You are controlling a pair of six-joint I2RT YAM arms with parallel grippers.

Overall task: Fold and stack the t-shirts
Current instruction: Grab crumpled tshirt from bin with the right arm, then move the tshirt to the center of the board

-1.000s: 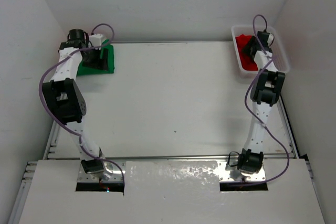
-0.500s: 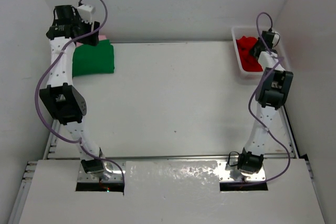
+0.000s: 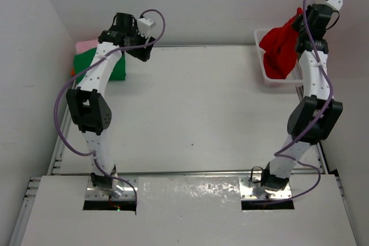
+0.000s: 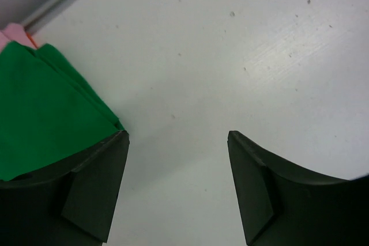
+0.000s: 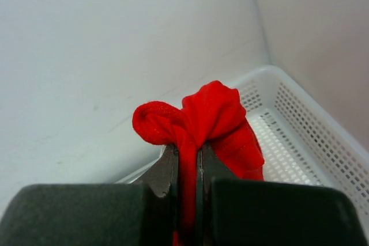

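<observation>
Over basket (image 5: 323, 136), half-hidden red t-shirt (image 3: 279, 50) in pinched right end effector (image 5: 187, 156); left (image 4: 177, 142) agape, empty.

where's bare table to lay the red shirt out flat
The white table is bare across its middle, from the folded green t-shirt at far left to the white plastic mesh basket at far right. Crowded: those two far corners; the red t-shirt hangs from the shut right gripper over the basket.
</observation>
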